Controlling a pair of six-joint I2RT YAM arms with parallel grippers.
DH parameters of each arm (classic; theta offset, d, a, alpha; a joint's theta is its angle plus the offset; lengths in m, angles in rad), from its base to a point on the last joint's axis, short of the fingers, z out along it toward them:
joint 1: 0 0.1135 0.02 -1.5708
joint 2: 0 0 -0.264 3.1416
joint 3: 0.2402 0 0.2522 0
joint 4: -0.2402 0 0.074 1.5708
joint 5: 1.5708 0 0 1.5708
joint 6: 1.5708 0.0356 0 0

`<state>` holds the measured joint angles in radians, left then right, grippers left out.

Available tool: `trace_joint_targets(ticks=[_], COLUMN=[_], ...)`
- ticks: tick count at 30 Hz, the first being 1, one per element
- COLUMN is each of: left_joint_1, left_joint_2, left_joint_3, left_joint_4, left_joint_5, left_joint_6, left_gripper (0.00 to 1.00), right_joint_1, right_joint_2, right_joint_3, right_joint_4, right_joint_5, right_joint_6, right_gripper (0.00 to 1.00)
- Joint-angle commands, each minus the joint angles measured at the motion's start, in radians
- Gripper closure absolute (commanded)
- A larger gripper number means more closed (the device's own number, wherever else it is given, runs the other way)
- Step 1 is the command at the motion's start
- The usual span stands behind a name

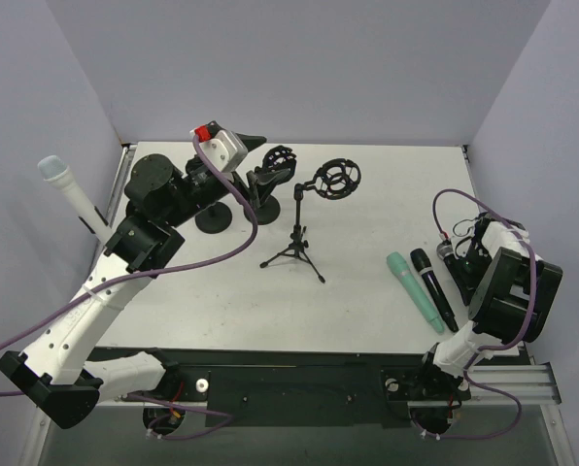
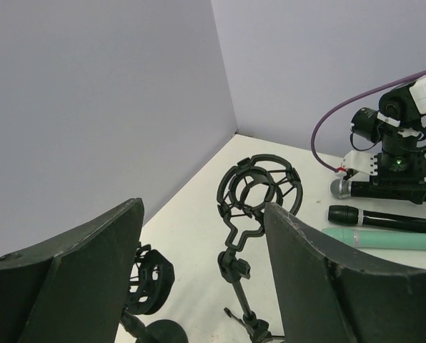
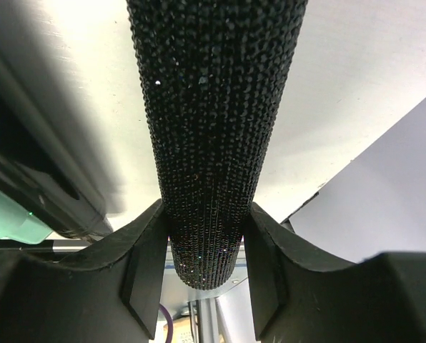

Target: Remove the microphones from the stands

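microphone (image 3: 213, 107), black glitter body with a silver head, lies flat on the table (image 1: 367, 320) at the near right. right gripper (image 3: 202, 229) is clamped around its handle, a finger pressing each side; the body looks to rest on the surface rather than being lifted, though the wrist view is too tight to be sure.

just left of it lie a plain black microphone (image 1: 433, 288) and a teal microphone (image 1: 413, 288), side by side and untouched.

mid table: tripod stand (image 1: 294, 248), upright. its ring mount (image 2: 259, 189) shows open wire with nothing seated inside.

farther back left: round-base stand (image 1: 217, 218). its ring mount (image 2: 152, 279) also appears bare.

left gripper (image 2: 202, 214) hovers by these two stands, fingers spread wide, holding nothing and touching neither mount.

far left edge: a pale-headed microphone (image 1: 61, 184) stands up beside the wall, off the working area.

judgement: removal itself looks finished, since no mount carries a microphone and the gripped one is already well apart from both stands. what seems left is for the right fingers to let go and lift clear without rolling it into its neighbours.
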<state>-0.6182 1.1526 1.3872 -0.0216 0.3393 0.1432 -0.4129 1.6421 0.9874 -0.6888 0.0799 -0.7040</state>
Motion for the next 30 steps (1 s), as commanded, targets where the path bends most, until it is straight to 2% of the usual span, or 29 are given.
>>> trace_joint_targets(ticks=[1, 9, 16, 21, 27, 30], left_joint_1=[0.006, 0.006, 0.006, 0.006, 0.006, 0.008], left_joint_2=[0.01, 0.025, 0.002, -0.057, -0.085, -0.082], left_joint_3=[0.026, 0.021, -0.039, -0.132, -0.189, -0.195], left_joint_4=[-0.024, -0.026, 0.006, -0.026, -0.074, -0.096], left_joint_5=[0.024, 0.046, 0.079, 0.095, 0.095, 0.092], left_joint_6=[0.006, 0.006, -0.002, 0.074, 0.076, 0.088], left_gripper=[0.21, 0.21, 0.21, 0.21, 0.21, 0.21], right_joint_1=[-0.013, -0.018, -0.029, -0.026, 0.0, 0.086], right_joint_2=[0.016, 0.018, -0.053, -0.169, -0.344, -0.396], right_joint_3=[-0.001, -0.02, 0.019, 0.045, 0.166, 0.253], right_joint_4=[-0.063, -0.1, -0.141, -0.21, -0.34, -0.466], right_joint_5=[-0.029, -0.061, -0.063, -0.071, -0.221, -0.333], right_joint_6=[-0.038, -0.028, -0.003, -0.018, 0.004, -0.04], right_gripper=[0.79, 0.51, 0.43, 0.36, 0.34, 0.32])
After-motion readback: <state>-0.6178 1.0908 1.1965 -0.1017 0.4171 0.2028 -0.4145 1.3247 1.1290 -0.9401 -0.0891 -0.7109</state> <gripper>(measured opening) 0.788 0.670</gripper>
